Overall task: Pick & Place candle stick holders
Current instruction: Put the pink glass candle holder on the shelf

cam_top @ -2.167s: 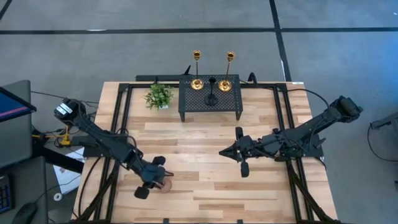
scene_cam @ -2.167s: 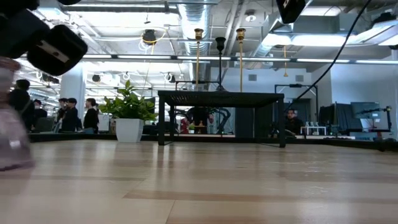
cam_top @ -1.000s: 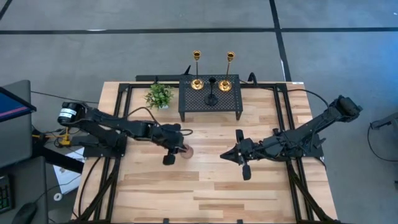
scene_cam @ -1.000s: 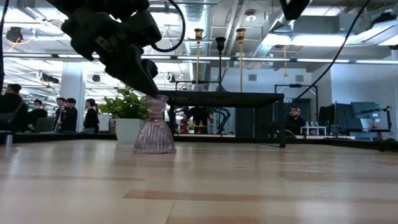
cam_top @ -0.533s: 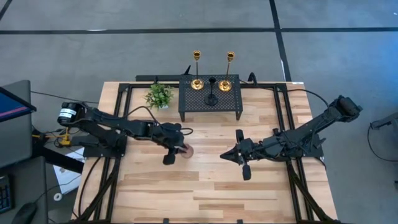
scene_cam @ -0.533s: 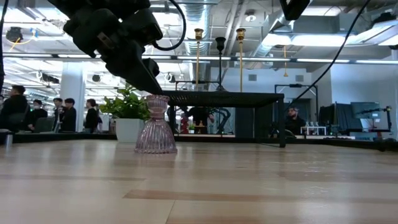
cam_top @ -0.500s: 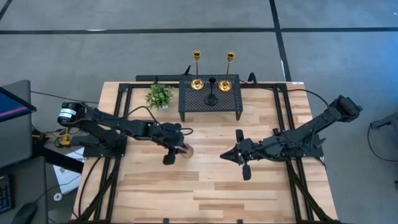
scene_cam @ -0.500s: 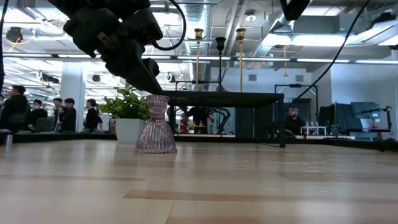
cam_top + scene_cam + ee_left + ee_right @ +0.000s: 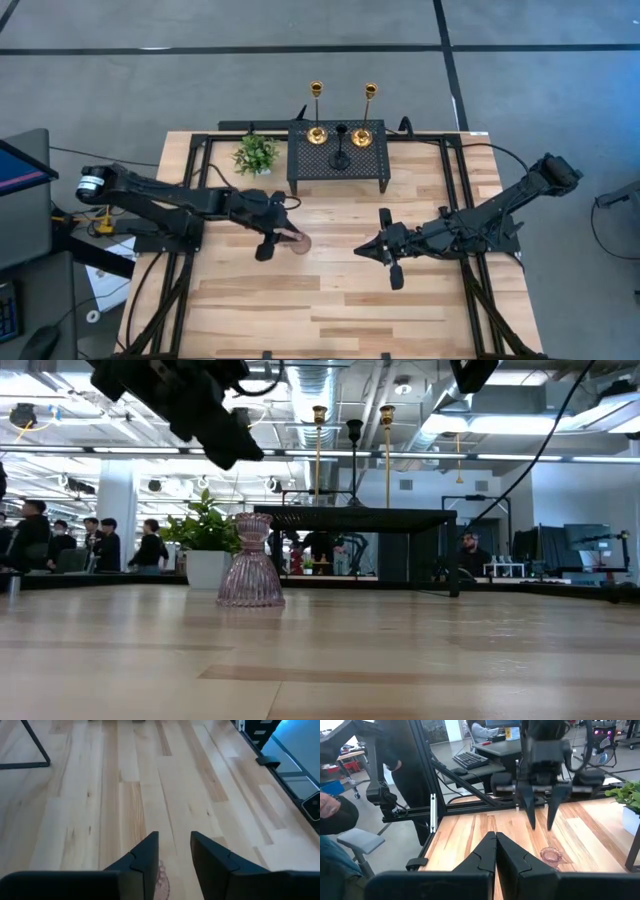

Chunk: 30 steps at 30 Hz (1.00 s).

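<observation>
The wooden table (image 9: 330,300) carries 1 pink holder (image 9: 298,243), a plant (image 9: 256,154) and a mesh stand (image 9: 338,158).

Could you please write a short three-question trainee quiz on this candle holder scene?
1. True or false: the left hand is gripping the pink candle holder.
2. What stands on the black mesh stand? A. the potted plant B. two gold holders and a black one C. nothing
3. Fill in: the right hand is ____ over the table.

Key:
1. False: it hangs open above the holder, which stands free on the table.
2. B; the plant stands beside the stand.
3. shut
</observation>
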### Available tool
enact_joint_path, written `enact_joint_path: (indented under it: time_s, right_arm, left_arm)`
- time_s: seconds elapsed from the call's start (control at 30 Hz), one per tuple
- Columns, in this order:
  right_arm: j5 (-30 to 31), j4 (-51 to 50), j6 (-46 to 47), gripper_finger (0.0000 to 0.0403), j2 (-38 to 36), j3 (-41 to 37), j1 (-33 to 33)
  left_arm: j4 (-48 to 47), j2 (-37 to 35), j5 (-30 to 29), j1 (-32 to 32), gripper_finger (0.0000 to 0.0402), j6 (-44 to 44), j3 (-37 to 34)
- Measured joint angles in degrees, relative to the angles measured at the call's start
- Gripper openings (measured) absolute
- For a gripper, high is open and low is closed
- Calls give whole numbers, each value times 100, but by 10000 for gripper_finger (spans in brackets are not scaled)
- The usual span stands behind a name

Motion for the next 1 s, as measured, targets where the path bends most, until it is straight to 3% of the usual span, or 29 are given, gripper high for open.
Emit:
enact_joint_path:
  time_s: [0.17,0.37,0.7,1.0]
  right_arm:
    - [0,-75,0,0,0,0,4]
    - [0,-74,-1,0,0,0,80]
    - [2,-78,-17,0,0,0,267]
    - [13,-74,-46,0,0,0,201]
  left_arm:
    - [-732,-529,-121,0,83,-1,0]
    - [-1588,-1016,-365,0,11,-5,-79]
    - [-4,-1953,-566,1,3,14,-1894]
    - [1027,-3060,-531,0,3,421,-2971]
